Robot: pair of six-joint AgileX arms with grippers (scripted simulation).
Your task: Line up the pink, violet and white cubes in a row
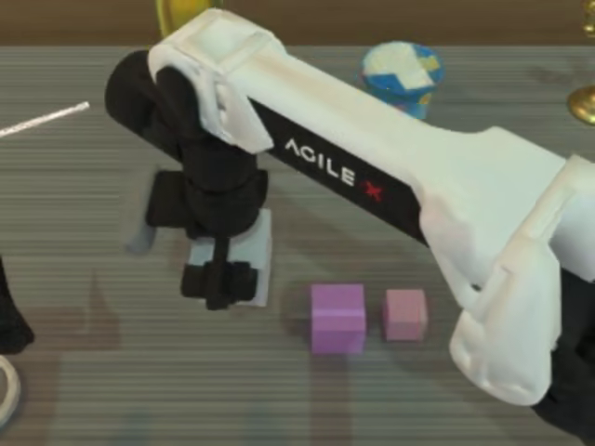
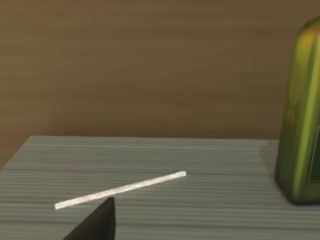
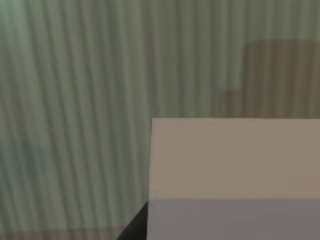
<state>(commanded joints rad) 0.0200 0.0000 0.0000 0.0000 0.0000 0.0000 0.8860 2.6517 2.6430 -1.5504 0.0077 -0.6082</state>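
White cube [image 1: 253, 255]: left of the centre of the table [image 1: 112, 186], largely hidden under the right claw [image 1: 216, 279]. Right arm [image 1: 390, 177] reaches in from the lower right corner, diagonally across the table. Dark fingers sit directly over the cube's near-left part; whether they are spread or pinching the cube cannot be told from the top view. Right wrist view: the cube [image 3: 235, 175] fills the near field, top face and one side face visible, a dark finger edge at its lower corner.

Violet cube [image 1: 337, 318]: to the right of the white one and slightly nearer the front edge, a gap between them. Pink cube [image 1: 403, 314]: just beside the violet cube on its right, narrow gap, not touching. Violet and pink stand roughly in a row; the white cube is a little further back.

Containers: blue-and-white cup [image 1: 402, 76] near the back edge, partly hidden by the arm, contents not discernible. Green bottle [image 2: 302, 115] upright at the back, seen in the left wrist view.

Thin pale stick [image 1: 45, 119] lies flat at the back left.

Left claw: only a dark tip [image 2: 95, 222] in its own wrist view; state cannot be told. Left arm [image 1: 11, 316] parked at the left edge.
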